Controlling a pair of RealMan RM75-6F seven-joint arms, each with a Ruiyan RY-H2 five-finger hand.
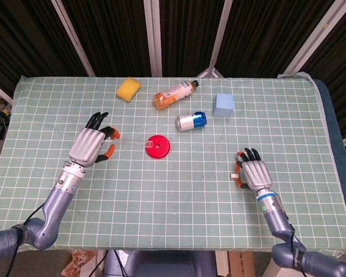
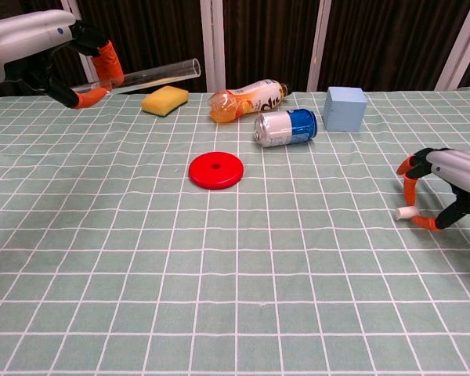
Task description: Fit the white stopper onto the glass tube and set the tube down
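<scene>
My left hand (image 1: 89,145) (image 2: 33,45) holds the clear glass tube (image 2: 149,76) up above the table's left side. The tube lies roughly level, its open end pointing right; in the head view the tube (image 1: 132,141) shows only faintly above the red disc. At the right, the small white stopper (image 2: 406,212) (image 1: 234,175) sits at table level. My right hand (image 1: 254,173) (image 2: 452,182) curls over it, with the thumb and an orange-tipped finger pinching the stopper from both sides.
A red disc (image 2: 216,169) lies mid-table. Further back are a yellow sponge (image 2: 164,99), an orange drink bottle on its side (image 2: 247,99), a tipped silver-and-blue can (image 2: 286,128) and a pale blue cube (image 2: 345,108). Checked green cloth (image 2: 235,266) covers the table.
</scene>
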